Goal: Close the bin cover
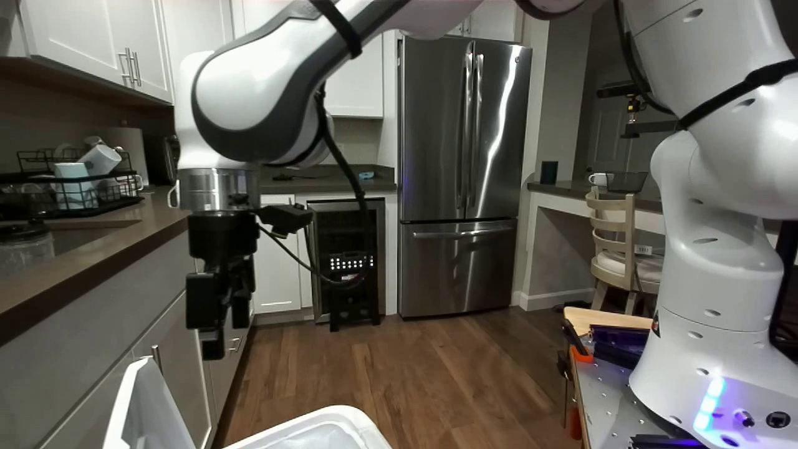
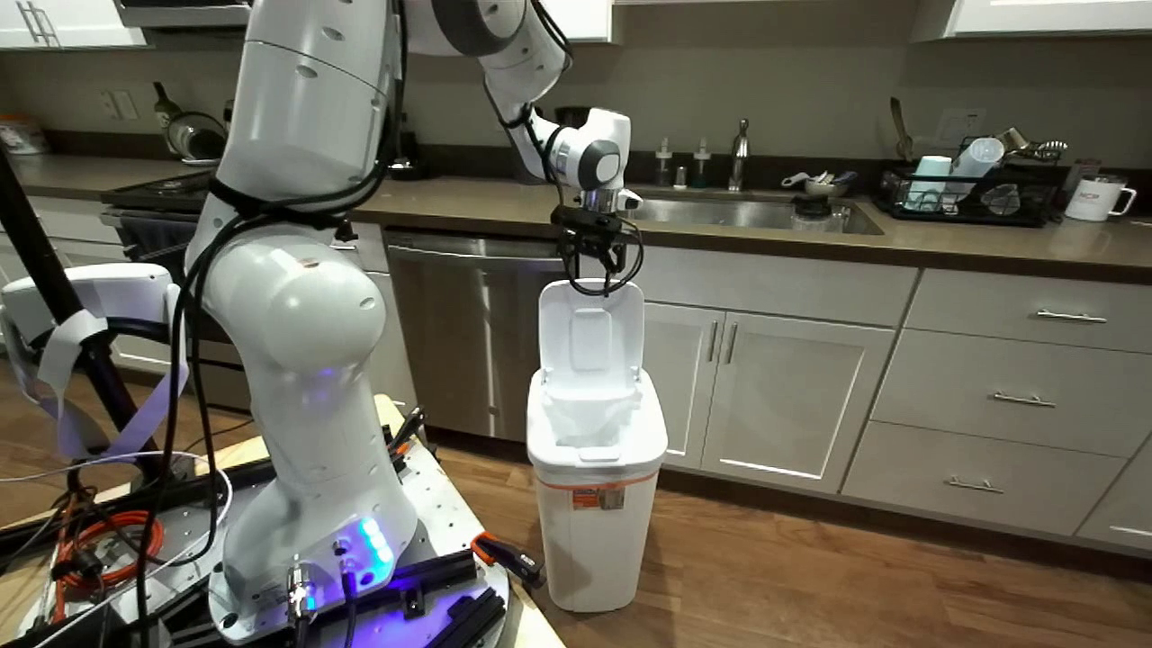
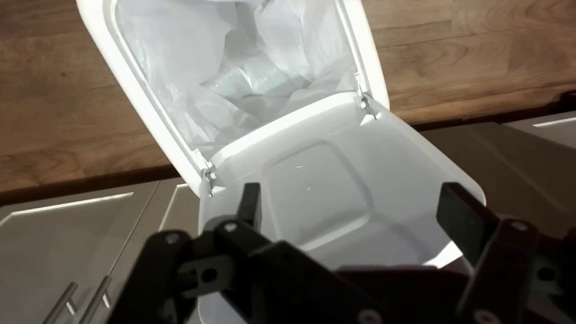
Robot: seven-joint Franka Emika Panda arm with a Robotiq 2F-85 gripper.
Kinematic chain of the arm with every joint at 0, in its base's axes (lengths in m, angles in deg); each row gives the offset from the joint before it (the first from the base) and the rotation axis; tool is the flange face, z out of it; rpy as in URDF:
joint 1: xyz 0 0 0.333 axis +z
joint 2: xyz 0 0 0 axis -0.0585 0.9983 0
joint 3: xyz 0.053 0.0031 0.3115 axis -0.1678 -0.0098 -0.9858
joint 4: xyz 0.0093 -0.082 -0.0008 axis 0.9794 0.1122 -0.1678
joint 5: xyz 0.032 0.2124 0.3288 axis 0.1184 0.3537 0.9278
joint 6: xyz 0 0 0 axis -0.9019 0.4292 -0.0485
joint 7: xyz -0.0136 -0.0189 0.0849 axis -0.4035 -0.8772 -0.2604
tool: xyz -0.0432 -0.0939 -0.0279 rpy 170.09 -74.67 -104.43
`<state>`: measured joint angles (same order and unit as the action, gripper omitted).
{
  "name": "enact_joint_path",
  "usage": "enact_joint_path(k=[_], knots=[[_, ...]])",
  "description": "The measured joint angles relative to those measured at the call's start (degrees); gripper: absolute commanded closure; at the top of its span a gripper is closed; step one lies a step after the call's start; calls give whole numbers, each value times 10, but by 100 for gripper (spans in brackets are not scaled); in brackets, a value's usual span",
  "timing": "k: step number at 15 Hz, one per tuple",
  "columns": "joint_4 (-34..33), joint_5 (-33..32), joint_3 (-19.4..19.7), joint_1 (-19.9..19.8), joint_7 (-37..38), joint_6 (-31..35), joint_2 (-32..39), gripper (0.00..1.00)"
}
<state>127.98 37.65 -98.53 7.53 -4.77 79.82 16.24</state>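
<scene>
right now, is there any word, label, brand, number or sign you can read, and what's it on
None can be read.
Orange label on the bin: too small.
Round badge on the fridge: too small.
What may be print on the white mug: too blurred.
Dark label on the robot base: too small.

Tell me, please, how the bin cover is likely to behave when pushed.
The bin cover will probably swing rather than slide, since hinges join it to the bin. It looks thin, so it is likely light and may flex slightly. Its smooth face could prove slippery.
</scene>
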Motion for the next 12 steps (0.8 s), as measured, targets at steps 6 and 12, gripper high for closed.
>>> enact_joint_path(k=[6,12], knots=[[-206,-15,-1,4,-49,-58,132,0],[-328,-17,-11,6,-98,-62,222,0]])
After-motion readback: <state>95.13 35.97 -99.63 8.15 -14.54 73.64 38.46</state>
